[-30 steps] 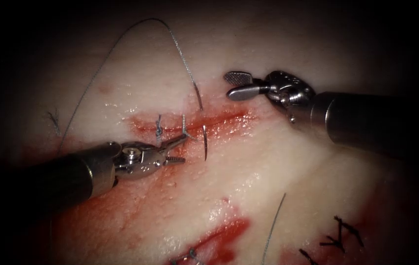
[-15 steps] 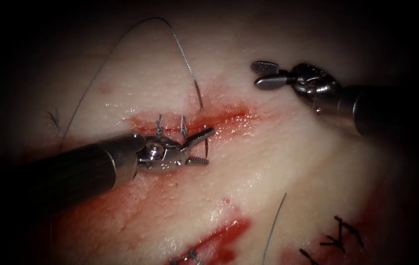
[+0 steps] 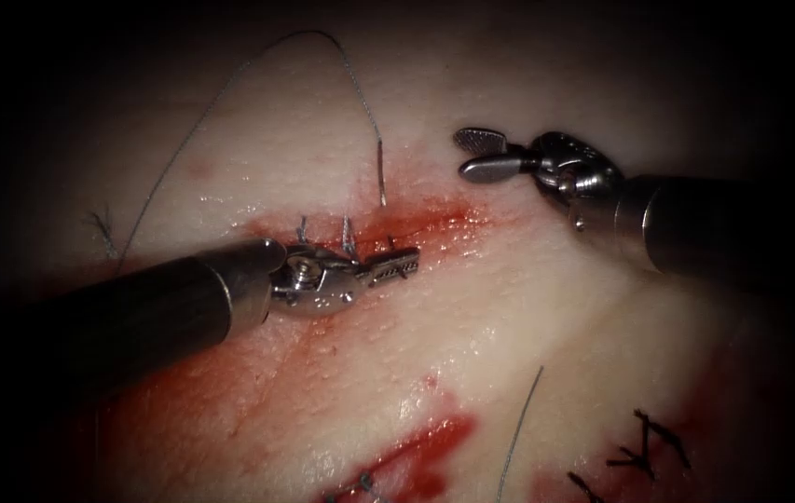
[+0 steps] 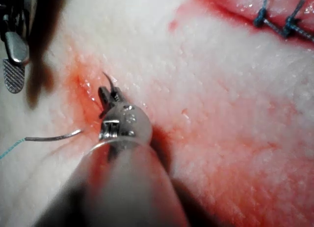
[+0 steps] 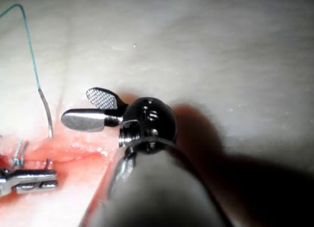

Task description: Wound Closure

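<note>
Now needle [image 3: 382, 186] stands upright, piercing tissue [image 3: 527, 307].

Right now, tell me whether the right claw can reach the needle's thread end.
Probably yes: the right claw is open, empty, with bare tissue between it and the needle, whose thread end stands free. The left claw grips its tip end, clear of that path.

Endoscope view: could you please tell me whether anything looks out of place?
Nothing looks damaged. The needle sits in the tissue across the cut; the left claw is shut on it near its tip, the right claw is open, empty. Red fluid pools nearby.
</note>
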Available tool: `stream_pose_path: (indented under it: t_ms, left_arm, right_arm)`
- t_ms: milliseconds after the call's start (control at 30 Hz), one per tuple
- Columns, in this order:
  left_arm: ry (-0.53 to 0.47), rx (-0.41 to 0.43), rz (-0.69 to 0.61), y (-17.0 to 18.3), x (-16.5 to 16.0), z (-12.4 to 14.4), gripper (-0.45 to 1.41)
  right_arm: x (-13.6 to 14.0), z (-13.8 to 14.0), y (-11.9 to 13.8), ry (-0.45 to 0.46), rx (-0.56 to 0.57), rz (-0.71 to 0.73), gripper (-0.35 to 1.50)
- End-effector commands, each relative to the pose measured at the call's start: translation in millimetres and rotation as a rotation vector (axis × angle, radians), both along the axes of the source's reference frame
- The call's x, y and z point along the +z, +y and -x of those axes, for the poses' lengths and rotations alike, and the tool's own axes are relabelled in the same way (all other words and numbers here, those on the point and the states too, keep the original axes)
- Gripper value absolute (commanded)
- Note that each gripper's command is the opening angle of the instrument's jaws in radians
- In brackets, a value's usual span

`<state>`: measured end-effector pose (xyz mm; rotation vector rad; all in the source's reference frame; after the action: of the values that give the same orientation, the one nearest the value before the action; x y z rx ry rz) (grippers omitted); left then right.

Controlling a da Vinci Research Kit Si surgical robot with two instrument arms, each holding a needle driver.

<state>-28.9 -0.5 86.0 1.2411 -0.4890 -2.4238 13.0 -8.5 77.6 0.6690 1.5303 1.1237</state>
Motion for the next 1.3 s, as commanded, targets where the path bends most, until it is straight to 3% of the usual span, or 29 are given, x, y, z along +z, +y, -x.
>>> stream_pose_path:
  t_ms: [33,333,400,467,633,933,1100,1167,1300]
  left_arm:
    - [-0.019,-0.006,-0.02,0.6,0.5,0.4,-0.45]
    - [-0.167,-0.054,-0.348,-1.0,-1.7,0.2,-0.45]
    - [-0.204,-0.085,-0.443,-1.1,-2.7,0.6,-0.45]
    - [-0.237,-0.11,-0.519,-1.2,-3.6,0.9,-0.45]
    - [-0.308,-0.14,-0.715,-2.1,-6.2,1.5,-0.45]
    - [-0.364,-0.105,-0.983,-4.6,-11.2,2.0,-0.45]
    - [-0.389,-0.044,-1.029,-5.5,-14.7,1.8,-0.45]
    - [-0.389,-0.039,-0.967,-5.1,-16.2,1.7,-0.45]
    - [-0.354,-0.047,-0.713,-3.4,-18.5,1.2,-0.45]
  right_arm:
    - [0.4,-0.7,0.6,0.003,-0.002,0.003,0.91]
    - [0.4,-0.3,0.6,-0.011,-0.006,0.052,0.88]
    - [0.3,-0.3,0.6,-0.023,-0.022,0.13,0.66]
    - [0.3,-0.3,0.5,-0.035,-0.044,0.232,0.27]
    - [0.2,-0.3,0.3,-0.073,-0.062,0.295,0.25]
    - [-0.1,-0.1,-0.3,-0.032,-0.094,0.294,-0.28]
    - [-0.4,-0.2,-0.9,-0.029,-0.109,0.274,-0.35]
    - [-0.6,-0.2,-1.1,-0.023,-0.111,0.257,-0.35]
    - [-1.1,-0.1,-1.3,0.0,-0.116,0.178,0.05]
